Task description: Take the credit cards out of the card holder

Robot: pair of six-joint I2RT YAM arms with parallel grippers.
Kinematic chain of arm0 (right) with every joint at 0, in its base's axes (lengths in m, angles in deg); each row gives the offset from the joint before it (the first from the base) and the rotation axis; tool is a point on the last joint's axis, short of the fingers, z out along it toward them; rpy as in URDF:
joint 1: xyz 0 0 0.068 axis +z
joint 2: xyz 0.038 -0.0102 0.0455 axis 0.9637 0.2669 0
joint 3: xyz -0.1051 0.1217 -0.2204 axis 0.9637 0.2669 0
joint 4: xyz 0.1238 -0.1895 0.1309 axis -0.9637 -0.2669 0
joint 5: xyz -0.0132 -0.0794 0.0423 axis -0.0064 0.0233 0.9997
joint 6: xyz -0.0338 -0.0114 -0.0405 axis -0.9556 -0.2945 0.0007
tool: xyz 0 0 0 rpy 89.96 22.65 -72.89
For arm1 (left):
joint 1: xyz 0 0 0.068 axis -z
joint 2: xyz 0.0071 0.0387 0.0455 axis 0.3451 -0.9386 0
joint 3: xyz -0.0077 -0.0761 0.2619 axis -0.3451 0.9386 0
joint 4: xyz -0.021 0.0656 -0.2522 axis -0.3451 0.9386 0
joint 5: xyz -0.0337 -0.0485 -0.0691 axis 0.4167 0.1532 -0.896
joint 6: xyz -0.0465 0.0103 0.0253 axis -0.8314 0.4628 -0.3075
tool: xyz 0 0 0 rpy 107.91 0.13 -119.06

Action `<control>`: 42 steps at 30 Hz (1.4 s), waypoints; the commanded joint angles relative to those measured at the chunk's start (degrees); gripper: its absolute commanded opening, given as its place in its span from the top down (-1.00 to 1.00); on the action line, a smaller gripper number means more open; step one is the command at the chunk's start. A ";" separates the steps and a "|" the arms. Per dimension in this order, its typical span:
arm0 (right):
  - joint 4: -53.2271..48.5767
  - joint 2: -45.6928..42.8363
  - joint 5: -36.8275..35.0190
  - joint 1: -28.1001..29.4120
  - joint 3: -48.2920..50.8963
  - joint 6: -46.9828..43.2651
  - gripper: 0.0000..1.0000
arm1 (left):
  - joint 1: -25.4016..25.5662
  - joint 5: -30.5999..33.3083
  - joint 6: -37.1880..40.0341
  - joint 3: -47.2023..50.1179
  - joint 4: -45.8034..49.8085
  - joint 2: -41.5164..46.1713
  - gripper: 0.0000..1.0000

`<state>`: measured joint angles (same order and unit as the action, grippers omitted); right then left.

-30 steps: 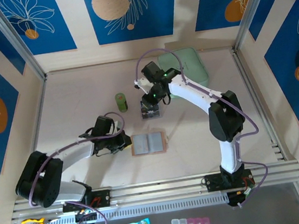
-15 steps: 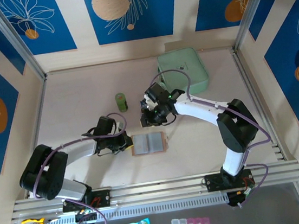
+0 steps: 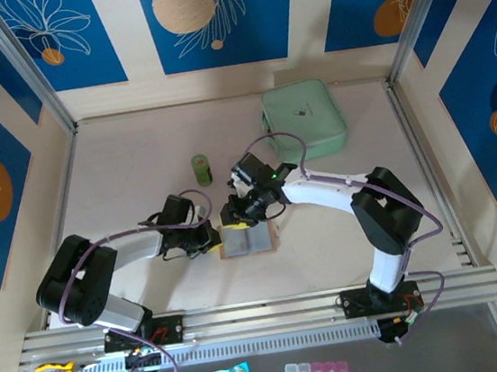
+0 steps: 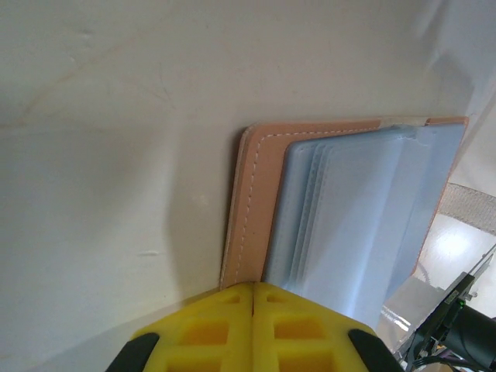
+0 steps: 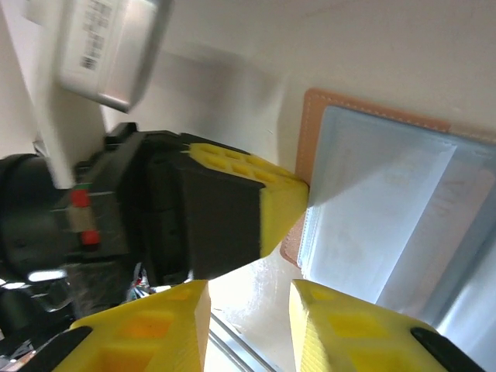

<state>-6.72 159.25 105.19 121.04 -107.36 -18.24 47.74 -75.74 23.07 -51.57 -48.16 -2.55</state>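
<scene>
I see card holder (image 3: pixel 248 238) open flat on table (image 3: pixel 130 178) centre, clear pockets up, left gripper (image 4: pixel 253 296) jaws pressed together, tips touching its left edge, right gripper (image 5: pixel 249 314) jaws spread above that edge, mint pouch (image 3: pixel 304 118) logo unreadable.

Card holder (image 3: pixel 253 239) lay open flat on table (image 3: pixel 128 164), pockets up, roughly mid-table betw. the two arms. L gripper (image 3: pixel 212 238) sat low at its left edge, touching or nearly so; R gripper (image 3: pixel 231 217) hovered over its far-left corner, just beside the L one. Green cyl (image 3: pixel 202 169) stood upright behind them, mint zip pouch (image 3: pixel 304 120) at the back just right of centre, both well apart from holder.
</scene>
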 commanded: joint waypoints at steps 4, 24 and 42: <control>-1.58 3.63 0.49 1.65 -2.19 0.93 0.46 | 0.30 1.28 1.95 0.32 4.06 -0.16 0.97; -4.06 6.83 -1.90 0.56 0.10 -1.65 0.56 | 0.16 2.00 3.19 0.13 6.11 -0.43 0.97; 8.44 3.78 8.08 -5.91 11.49 -2.60 0.58 | 0.09 3.57 3.80 -1.65 8.66 1.58 0.96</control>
<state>-1.21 163.89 110.21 116.35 -98.59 -20.52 47.74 -75.04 25.69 -52.48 -44.97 -2.25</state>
